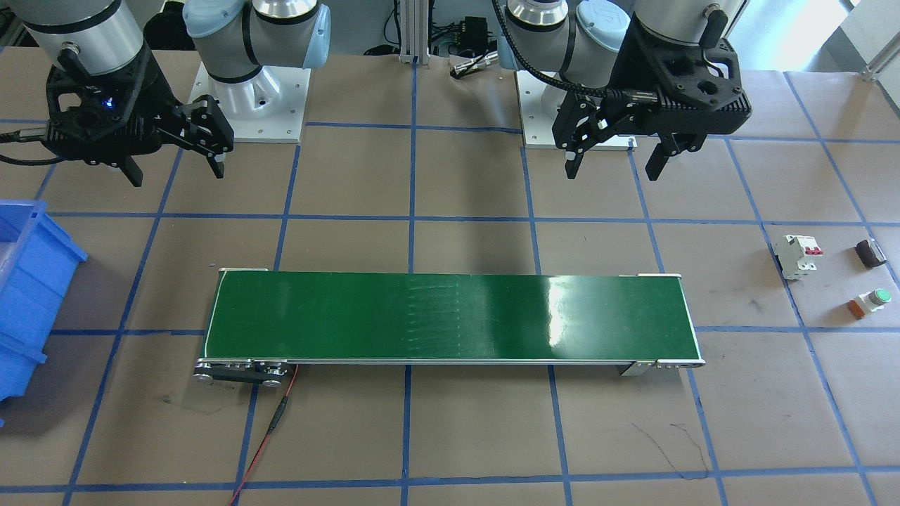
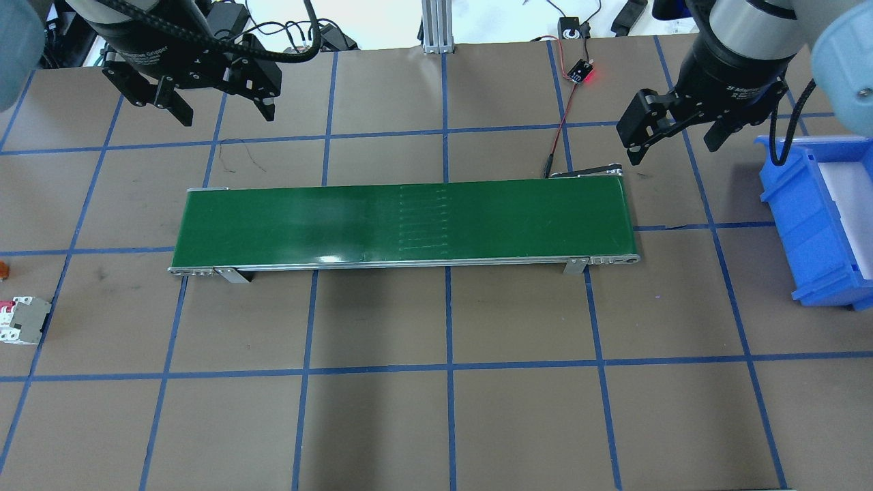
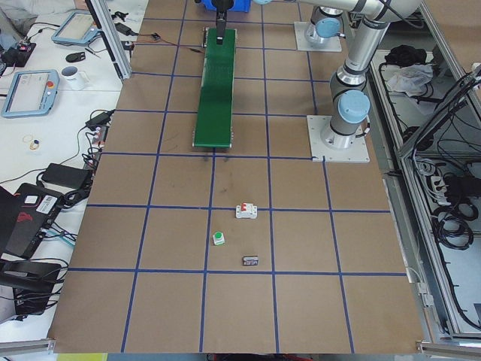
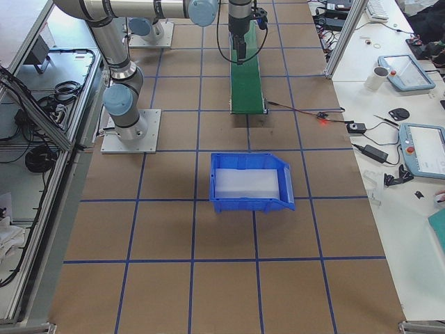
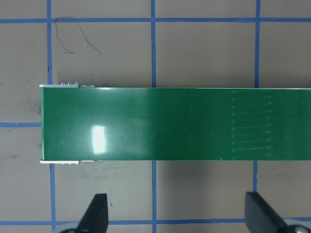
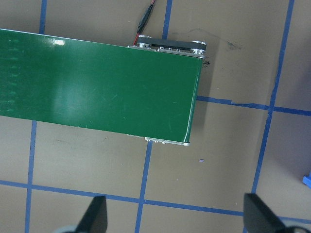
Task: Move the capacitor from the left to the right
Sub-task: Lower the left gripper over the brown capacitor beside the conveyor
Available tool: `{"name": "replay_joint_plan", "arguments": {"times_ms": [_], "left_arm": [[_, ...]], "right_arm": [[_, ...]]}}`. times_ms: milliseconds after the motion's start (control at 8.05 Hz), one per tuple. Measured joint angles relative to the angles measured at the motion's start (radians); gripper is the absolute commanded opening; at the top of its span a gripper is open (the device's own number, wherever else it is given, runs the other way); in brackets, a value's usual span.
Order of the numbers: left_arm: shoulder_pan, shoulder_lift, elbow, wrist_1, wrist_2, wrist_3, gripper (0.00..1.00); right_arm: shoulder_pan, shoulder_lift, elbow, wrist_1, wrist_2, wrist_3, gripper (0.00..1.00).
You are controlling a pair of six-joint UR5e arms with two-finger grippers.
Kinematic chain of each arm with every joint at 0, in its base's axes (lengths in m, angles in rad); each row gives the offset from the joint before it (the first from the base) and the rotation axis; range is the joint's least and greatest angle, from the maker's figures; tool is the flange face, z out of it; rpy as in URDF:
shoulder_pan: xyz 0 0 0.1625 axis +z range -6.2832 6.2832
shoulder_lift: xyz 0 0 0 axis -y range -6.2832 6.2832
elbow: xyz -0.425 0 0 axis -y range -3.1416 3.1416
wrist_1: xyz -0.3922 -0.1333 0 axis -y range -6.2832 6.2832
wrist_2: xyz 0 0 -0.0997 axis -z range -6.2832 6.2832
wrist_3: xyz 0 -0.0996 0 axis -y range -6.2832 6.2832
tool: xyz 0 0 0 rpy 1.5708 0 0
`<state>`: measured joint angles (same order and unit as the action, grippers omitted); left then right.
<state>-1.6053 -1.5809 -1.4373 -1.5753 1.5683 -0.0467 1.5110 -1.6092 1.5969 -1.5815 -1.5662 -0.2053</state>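
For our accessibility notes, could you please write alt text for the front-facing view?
The left gripper and right gripper hang open and empty near a long green conveyor belt. Past the belt's end on the left gripper's side lie a small dark capacitor, a white breaker and a green push-button; a blue bin stands at the other end.

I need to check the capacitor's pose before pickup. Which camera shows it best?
The exterior front-facing view: the capacitor lies unobstructed near the right edge, its dark body and pale end visible. In exterior left the capacitor is a tiny dark speck. The overhead, exterior right and both wrist views miss it.
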Motion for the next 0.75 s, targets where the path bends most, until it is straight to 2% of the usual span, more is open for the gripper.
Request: {"name": "replay_joint_plan", "arguments": {"times_ms": [497, 745], "left_arm": [[0.014, 0.0, -0.001, -0.001, 0.002, -0.001, 1.0], [0.129, -0.005, -0.003, -0.003, 0.005, 0.007, 1.0]], "right_arm": [[0.0, 0.0, 0.0, 0.0, 0.0, 0.0, 1.0], [0.0, 0.0, 0.0, -0.001, 0.0, 0.0, 1.0]]}}
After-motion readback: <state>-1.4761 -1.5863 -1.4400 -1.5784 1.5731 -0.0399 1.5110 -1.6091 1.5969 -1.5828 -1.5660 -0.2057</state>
